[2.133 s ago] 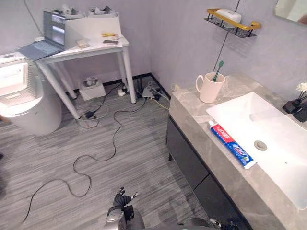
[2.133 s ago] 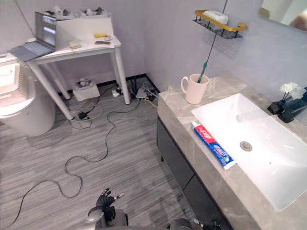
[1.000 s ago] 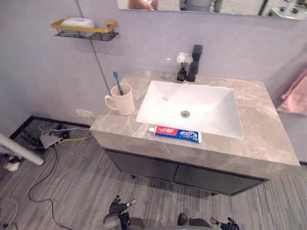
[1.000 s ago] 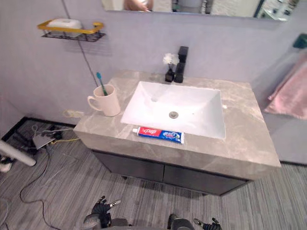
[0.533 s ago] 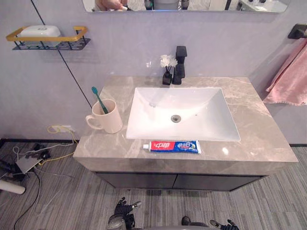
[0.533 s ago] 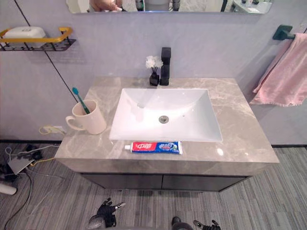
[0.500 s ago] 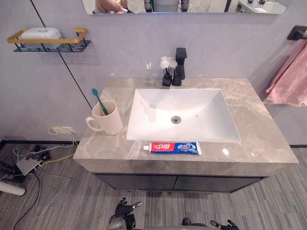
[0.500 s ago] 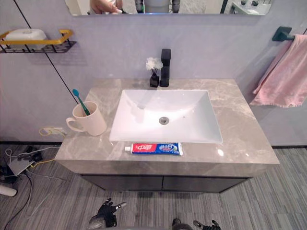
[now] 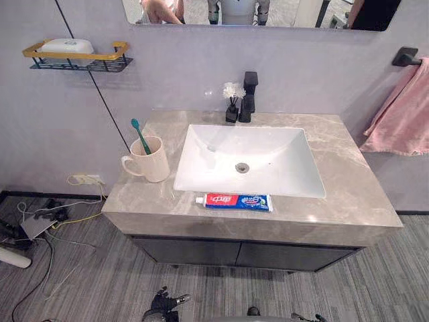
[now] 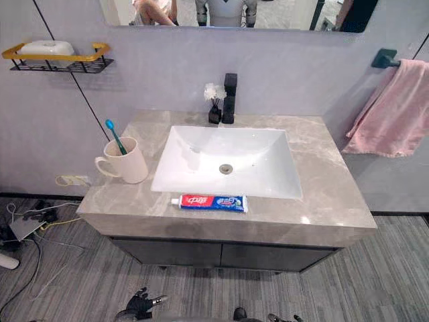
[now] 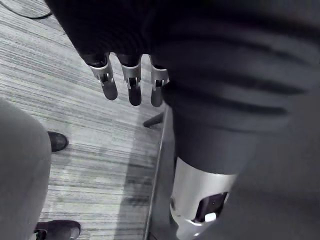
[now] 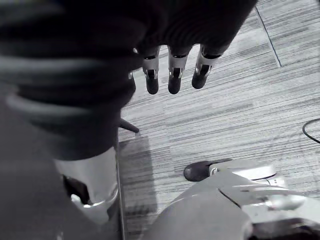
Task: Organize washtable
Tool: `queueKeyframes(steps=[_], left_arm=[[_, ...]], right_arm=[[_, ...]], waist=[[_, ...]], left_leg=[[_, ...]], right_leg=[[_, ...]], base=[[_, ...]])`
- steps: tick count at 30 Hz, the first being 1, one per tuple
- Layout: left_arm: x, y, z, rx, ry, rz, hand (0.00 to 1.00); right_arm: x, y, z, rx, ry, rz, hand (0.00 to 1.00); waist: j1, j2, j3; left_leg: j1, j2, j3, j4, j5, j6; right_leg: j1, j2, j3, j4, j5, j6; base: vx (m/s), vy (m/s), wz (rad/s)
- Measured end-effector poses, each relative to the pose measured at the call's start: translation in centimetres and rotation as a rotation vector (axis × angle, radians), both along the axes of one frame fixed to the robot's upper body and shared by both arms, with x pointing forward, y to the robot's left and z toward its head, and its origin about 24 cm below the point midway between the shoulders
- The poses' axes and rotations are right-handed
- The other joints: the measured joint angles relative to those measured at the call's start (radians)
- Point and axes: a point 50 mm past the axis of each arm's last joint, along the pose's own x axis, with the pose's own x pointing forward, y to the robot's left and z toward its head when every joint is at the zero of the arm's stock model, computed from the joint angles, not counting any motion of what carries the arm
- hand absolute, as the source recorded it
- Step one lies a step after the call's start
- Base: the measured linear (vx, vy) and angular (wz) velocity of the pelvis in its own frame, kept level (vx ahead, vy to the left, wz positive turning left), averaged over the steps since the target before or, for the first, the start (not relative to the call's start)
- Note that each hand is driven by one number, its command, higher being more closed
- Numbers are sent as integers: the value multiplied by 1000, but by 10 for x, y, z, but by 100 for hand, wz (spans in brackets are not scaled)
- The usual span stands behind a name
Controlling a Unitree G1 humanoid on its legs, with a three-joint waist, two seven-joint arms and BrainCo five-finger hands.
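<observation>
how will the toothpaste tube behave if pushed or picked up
The tube lies flat near the front edge of the counter, so a push would probably slide it, not roll it, perhaps off it. It looks soft and glossy, so it may dent and slip when pinched.

The right hand (image 12: 173, 75) hangs over a grey plank floor (image 12: 240, 100). Its fingers (image 12: 152, 82) are straight and relaxed, holding nothing.

A pink towel (image 9: 402, 111) hangs at the frame's right edge. At upper left, a gold-railed wire shelf (image 9: 80, 64) holds a white soap bar (image 9: 66, 45). Cables (image 9: 50, 209) sprawl across the floor at lower left.
</observation>
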Motion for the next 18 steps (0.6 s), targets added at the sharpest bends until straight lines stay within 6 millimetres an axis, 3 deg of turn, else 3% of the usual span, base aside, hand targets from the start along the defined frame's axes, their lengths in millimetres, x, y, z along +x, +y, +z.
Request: queueKeyframes(steps=[10,18], left_arm=[[0,0,0,3,0,-7,0],[2,4,1,24,-12,-50,0]], right_arm=[[-1,-2,0,2,-5,-37,0],[-7,-6,-1,8,-13,-233,0]], waist=[[0,0,1],[2,1,10]], left_leg=[[0,0,4,0,0,0],[-4,16,21,-6,-1,-2]], right_leg=[[0,-1,-5,-1,0,0],[-6,-4,-12,-7,-7,6]], base=[[0,0,0],[0,0,0]])
